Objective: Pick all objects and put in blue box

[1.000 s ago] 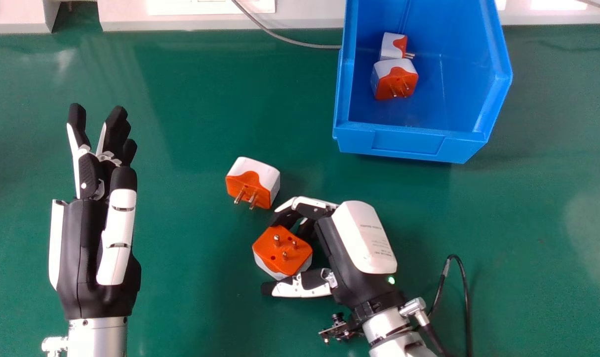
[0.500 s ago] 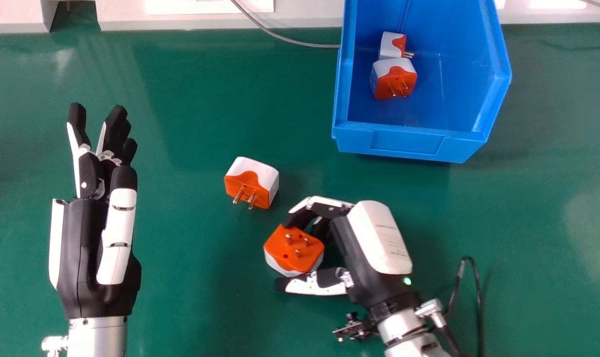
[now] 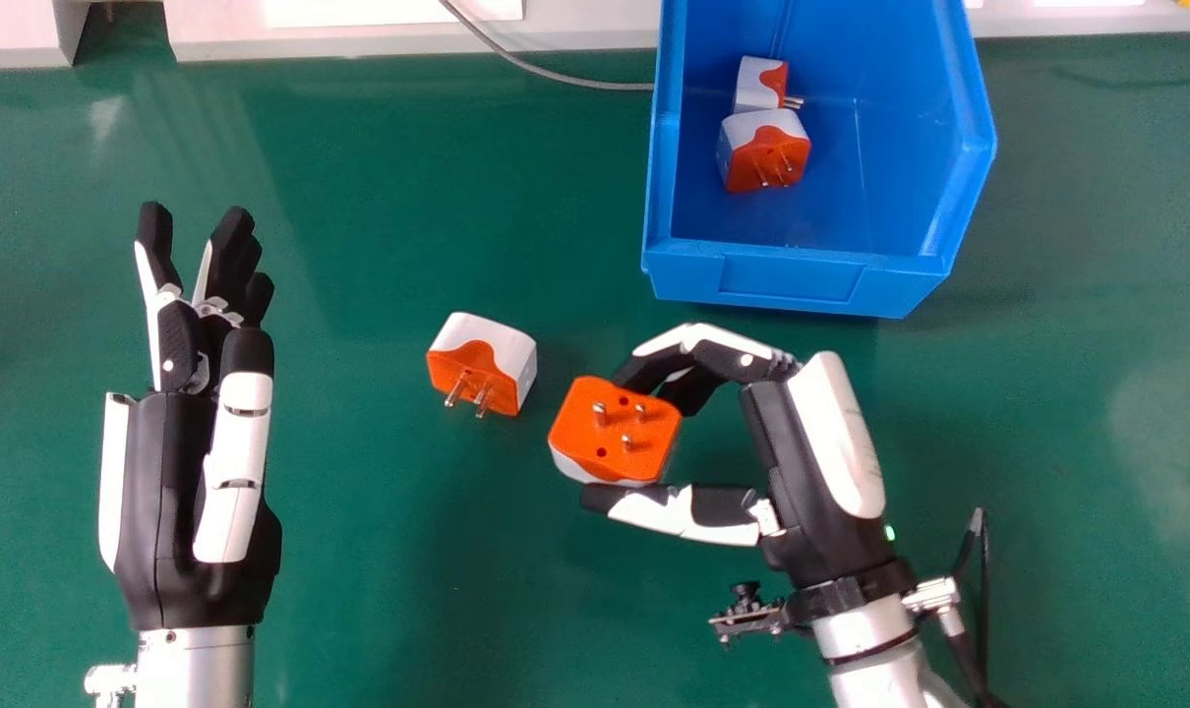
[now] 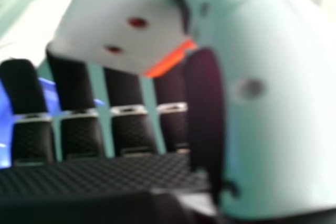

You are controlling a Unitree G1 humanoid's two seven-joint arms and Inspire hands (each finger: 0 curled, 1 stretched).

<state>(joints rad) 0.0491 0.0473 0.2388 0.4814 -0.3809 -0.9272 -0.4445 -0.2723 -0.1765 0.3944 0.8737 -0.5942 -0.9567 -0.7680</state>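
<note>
The right hand [image 3: 800, 462] is pinching a chunky orange-and-white plastic plug adapter [image 3: 595, 442] between fingers and thumb, green tabletop [image 3: 379, 511] spanning the gap to the blue plastic box's [image 3: 792, 280] near wall. A matching metal-pinned adapter [image 3: 505, 349] is resting nearby, two more are sitting inside the box, and the straight-fingered left hand [image 3: 152, 492] is showing at the head view's left.
</note>
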